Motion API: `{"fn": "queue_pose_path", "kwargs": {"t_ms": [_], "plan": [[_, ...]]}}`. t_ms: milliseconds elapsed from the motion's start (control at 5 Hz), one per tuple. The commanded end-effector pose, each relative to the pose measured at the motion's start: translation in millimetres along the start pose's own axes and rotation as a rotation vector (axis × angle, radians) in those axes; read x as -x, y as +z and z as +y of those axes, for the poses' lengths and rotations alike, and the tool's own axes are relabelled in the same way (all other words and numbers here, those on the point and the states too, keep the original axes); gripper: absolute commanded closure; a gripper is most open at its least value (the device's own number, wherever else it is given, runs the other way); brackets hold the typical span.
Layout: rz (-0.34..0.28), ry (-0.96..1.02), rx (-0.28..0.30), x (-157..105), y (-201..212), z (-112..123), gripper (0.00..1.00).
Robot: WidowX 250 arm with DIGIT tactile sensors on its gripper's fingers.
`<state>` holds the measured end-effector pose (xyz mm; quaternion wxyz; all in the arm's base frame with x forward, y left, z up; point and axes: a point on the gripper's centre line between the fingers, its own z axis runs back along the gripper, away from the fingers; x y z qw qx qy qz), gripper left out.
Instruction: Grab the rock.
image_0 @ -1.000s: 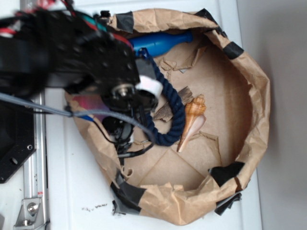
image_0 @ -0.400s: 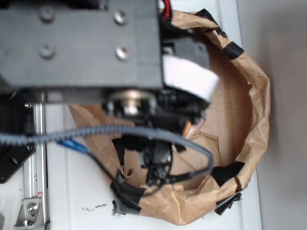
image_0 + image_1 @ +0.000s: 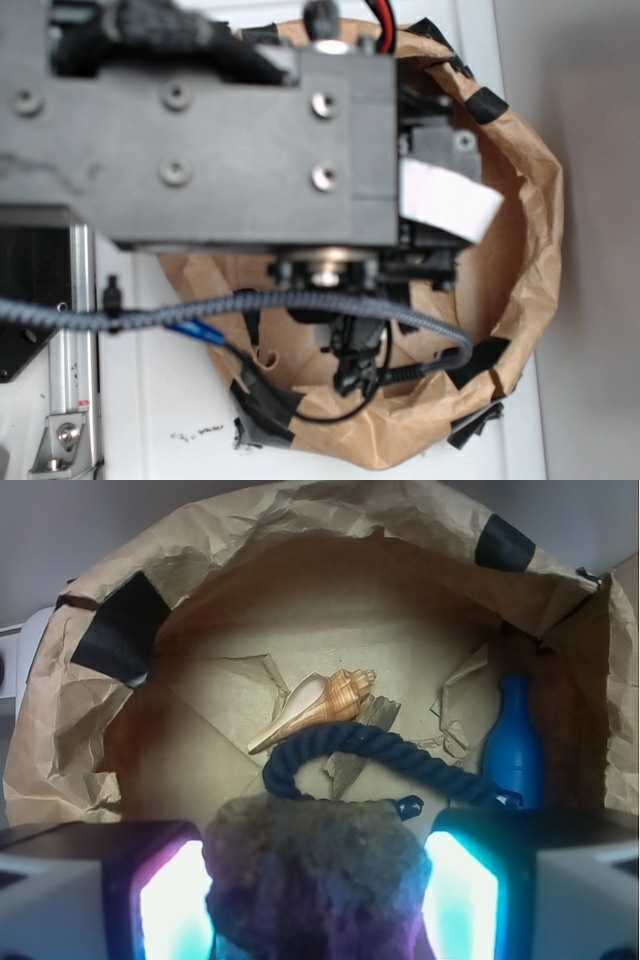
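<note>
In the wrist view the rough brown rock [image 3: 315, 875] fills the space between my two glowing pads [image 3: 170, 905], which press on its left and right sides. My gripper [image 3: 315, 900] is shut on the rock and holds it above the floor of the brown paper bowl [image 3: 300, 540]. In the exterior view the arm [image 3: 220, 150] is close to the camera and hides the rock, the fingers and most of the bowl [image 3: 530, 230].
On the bowl's floor lie an orange-and-cream seashell [image 3: 315, 705], a dark blue rope [image 3: 380, 755], a dark bark sliver [image 3: 365, 745] and a blue bottle [image 3: 515, 745] at the right. The crumpled paper wall with black tape patches [image 3: 120, 630] rings them.
The arm has risen toward the exterior camera and moved right, now covering the bottle, rope and shell seen a second ago.
</note>
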<state>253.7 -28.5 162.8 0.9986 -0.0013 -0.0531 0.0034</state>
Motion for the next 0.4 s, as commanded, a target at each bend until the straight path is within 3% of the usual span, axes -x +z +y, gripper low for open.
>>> {"fn": "queue_pose_path", "kwargs": {"t_ms": [0,200], "plan": [[-0.059,-0.008,0.016,14.2,19.2,2.5,1.0],[-0.055,-0.001,0.02,20.0,18.4,3.7,1.0]]}}
